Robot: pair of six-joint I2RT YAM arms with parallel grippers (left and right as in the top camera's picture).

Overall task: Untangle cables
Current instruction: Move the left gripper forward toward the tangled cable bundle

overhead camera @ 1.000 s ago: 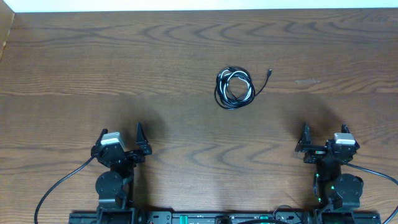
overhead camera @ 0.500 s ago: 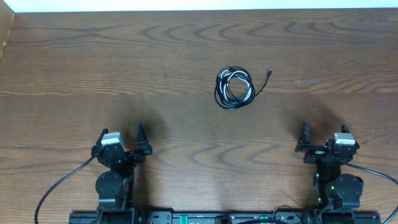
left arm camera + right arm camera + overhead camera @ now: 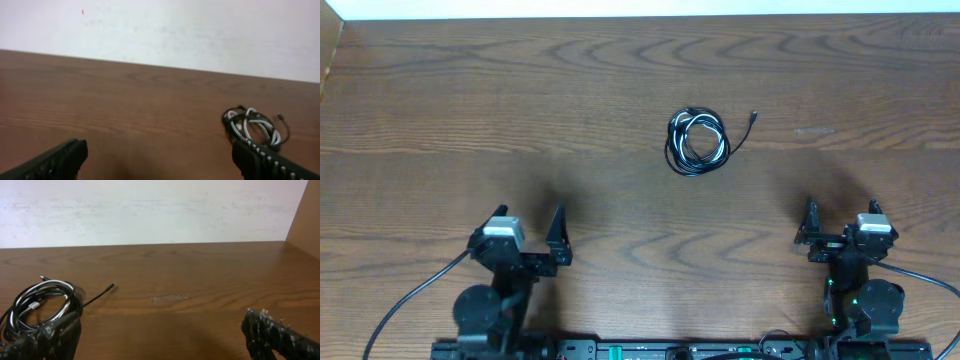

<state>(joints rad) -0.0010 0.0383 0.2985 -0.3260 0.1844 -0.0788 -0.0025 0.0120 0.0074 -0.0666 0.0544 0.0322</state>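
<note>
A brown wooden worktop (image 3: 520, 100) is carrying one coil of cables (image 3: 697, 141), upper centre-right. Two claws, the left claw (image 3: 530, 215) and the right claw (image 3: 841, 210), are standing wide open near the bottom edge, gripping nothing.

Count time. One worktop (image 3: 520, 100), wood-grained, and on it one single coil of cables (image 3: 697, 143). Inside that coil there's one white cord (image 3: 47, 285), plain to see, with black cords (image 3: 672, 150) wound around it. That's more than one black loop, but how many separate black cords there are, can't tell from these views. One plug end (image 3: 753, 117) sticks out alone on a black strand, right of the coil. Two pincers at the near edge: left pincer (image 3: 530, 210), right pincer (image 3: 841, 205). Two fingers (image 3: 558, 225) on each, so four in total. And two thicker black leads, one per side: left lead (image 3: 420, 290), right lead (image 3: 920, 273).
</note>
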